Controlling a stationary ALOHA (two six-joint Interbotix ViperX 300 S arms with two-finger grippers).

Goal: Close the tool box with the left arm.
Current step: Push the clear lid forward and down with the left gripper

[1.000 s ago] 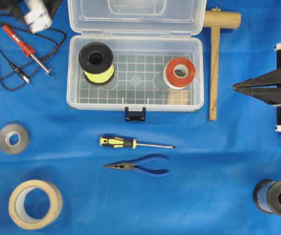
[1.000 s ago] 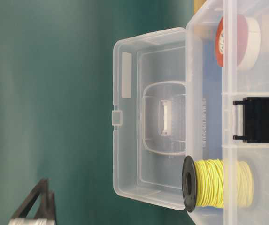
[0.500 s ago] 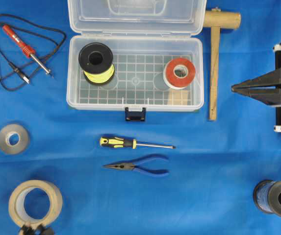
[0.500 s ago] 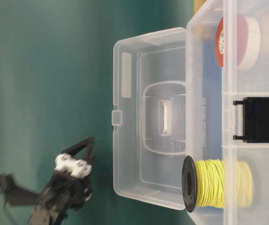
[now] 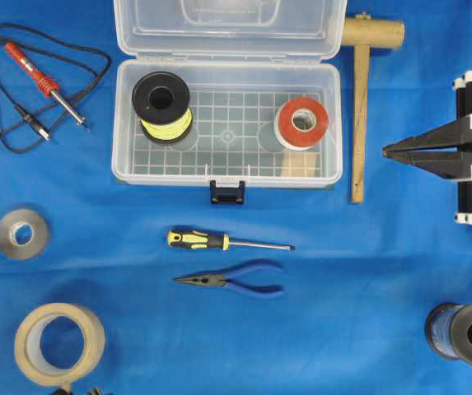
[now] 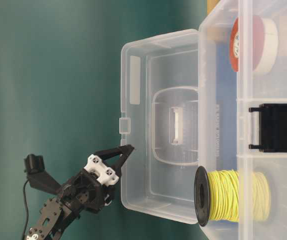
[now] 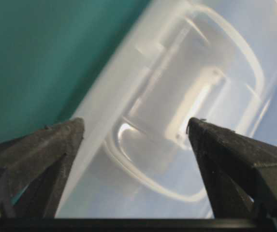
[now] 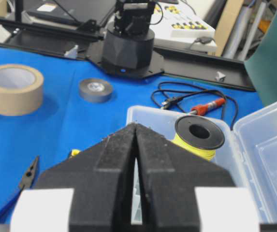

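Observation:
The clear tool box (image 5: pixel 227 177) stands open on the blue cloth, its lid (image 5: pixel 227 25) raised at the back and its dark latch (image 5: pixel 227 192) at the front. A yellow wire spool (image 5: pixel 162 105) and a red tape roll (image 5: pixel 302 122) sit inside. In the table-level view my left gripper (image 6: pixel 125 150) is at the lid's (image 6: pixel 133 125) free edge, on its outer side. The left wrist view shows the left gripper (image 7: pixel 134 123) open wide, with the lid (image 7: pixel 186 72) close in front and nothing held. My right gripper (image 5: pixel 388 151) is shut and empty, right of the box.
A wooden mallet (image 5: pixel 359 107) lies right of the box. A screwdriver (image 5: pixel 219 241) and pliers (image 5: pixel 236 281) lie in front of it. A soldering iron (image 5: pixel 42 78), grey tape (image 5: pixel 21 233) and masking tape (image 5: pixel 58 341) are at the left, and a dark spool (image 5: pixel 466 333) is at the bottom right.
The left gripper has come into the table-level view and moved down to the lid's edge. The right gripper has shifted slightly toward the box. The lid has not moved.

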